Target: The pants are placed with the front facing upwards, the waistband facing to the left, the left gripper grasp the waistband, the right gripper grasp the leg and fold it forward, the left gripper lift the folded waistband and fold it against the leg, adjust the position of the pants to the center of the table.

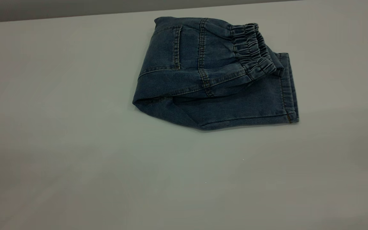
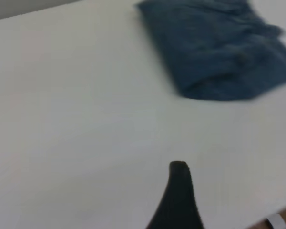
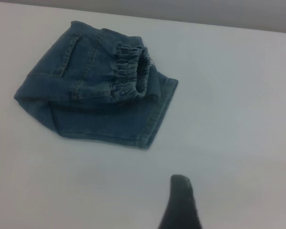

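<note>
The blue denim pants (image 1: pixel 203 80) lie folded into a compact bundle at the far middle of the table (image 1: pixel 75 143), a little right of centre. The puckered waistband (image 1: pixel 252 48) rests on top of the leg, toward the right, with a back patch pocket facing up on the left half. Neither gripper shows in the exterior view. In the left wrist view the left gripper (image 2: pixel 224 191) shows one black finger (image 2: pixel 178 191) over bare table, far from the pants (image 2: pixel 219 52). The right gripper (image 3: pixel 205 200) likewise shows one finger (image 3: pixel 180 200), well short of the pants (image 3: pixel 86 109) and waistband (image 3: pixel 131 71). Both hold nothing.
The table's far edge (image 1: pixel 75 16) runs just behind the pants, with a grey wall beyond. In the left wrist view a table edge (image 2: pixel 276 214) shows at the top left. Bare tabletop spreads to the left and in front of the pants.
</note>
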Robot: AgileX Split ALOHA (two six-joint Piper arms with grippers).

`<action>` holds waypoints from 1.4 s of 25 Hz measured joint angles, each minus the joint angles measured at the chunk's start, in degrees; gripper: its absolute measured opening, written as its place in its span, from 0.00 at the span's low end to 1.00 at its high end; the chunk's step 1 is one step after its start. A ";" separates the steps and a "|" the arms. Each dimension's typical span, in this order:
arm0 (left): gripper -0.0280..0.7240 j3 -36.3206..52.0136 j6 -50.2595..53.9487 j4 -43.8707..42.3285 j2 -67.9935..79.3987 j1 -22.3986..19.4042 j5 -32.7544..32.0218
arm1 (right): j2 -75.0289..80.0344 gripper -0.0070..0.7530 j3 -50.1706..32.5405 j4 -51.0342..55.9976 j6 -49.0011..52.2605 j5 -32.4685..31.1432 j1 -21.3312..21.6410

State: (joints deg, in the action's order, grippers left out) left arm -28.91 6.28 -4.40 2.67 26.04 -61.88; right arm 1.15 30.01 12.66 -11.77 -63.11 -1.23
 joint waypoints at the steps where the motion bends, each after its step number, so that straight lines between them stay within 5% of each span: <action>1: 0.76 0.00 0.00 0.00 0.00 -2.91 0.00 | 0.00 0.63 0.00 0.00 0.00 0.00 0.00; 6: 0.76 0.00 0.00 0.00 0.00 -15.82 0.00 | 0.00 0.63 0.00 0.33 0.00 0.00 0.00; 11: 0.76 0.00 0.00 -0.05 0.00 -23.35 0.00 | -1.18 0.62 0.00 0.37 0.00 -0.06 0.00; 35: 0.76 0.00 0.00 -0.05 0.00 -23.60 0.05 | -1.15 0.60 0.00 0.94 0.00 -0.16 0.05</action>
State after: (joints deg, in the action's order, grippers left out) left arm -28.91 6.28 -4.45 2.67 2.44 -61.83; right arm 0.00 30.01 13.60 -11.77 -63.28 -1.18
